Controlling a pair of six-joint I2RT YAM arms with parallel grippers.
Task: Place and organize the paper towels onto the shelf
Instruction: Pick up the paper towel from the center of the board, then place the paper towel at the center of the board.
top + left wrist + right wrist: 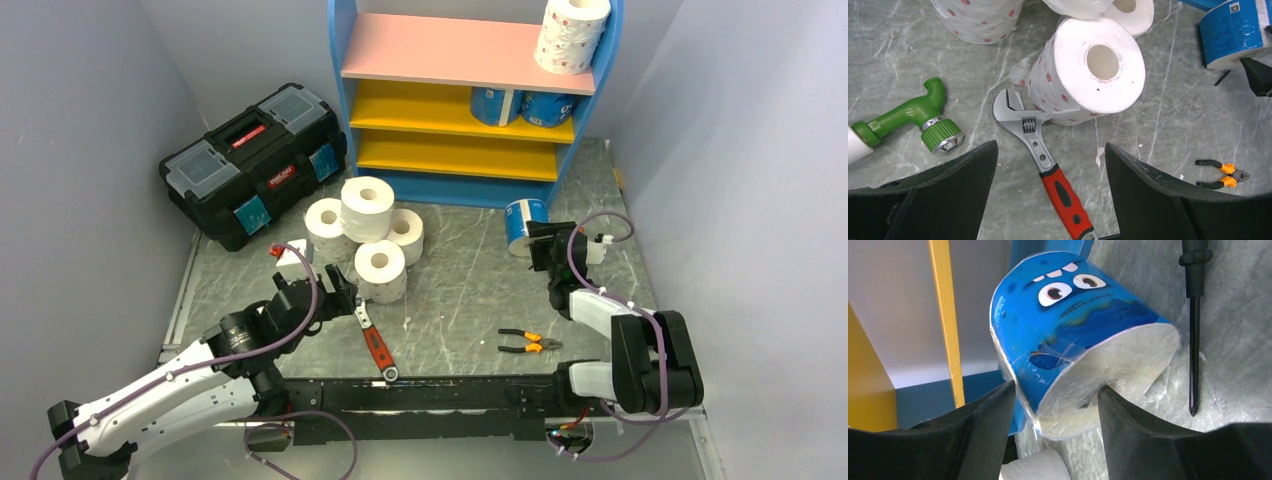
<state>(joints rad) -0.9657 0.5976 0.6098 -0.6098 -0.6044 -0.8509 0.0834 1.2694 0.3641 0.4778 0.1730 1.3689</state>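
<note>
left fingers (943, 200) spread over wrench (1044, 162) | right fingers (1153, 440) pinch blue roll (1073, 325), core hidden

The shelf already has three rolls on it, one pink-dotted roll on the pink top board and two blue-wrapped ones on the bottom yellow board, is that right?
Not quite. The top external view shows the two blue-wrapped rolls on the upper yellow board, not the bottom one. The rest holds: the shelf has three rolls, with the pink-dotted roll on the pink top board.
</note>
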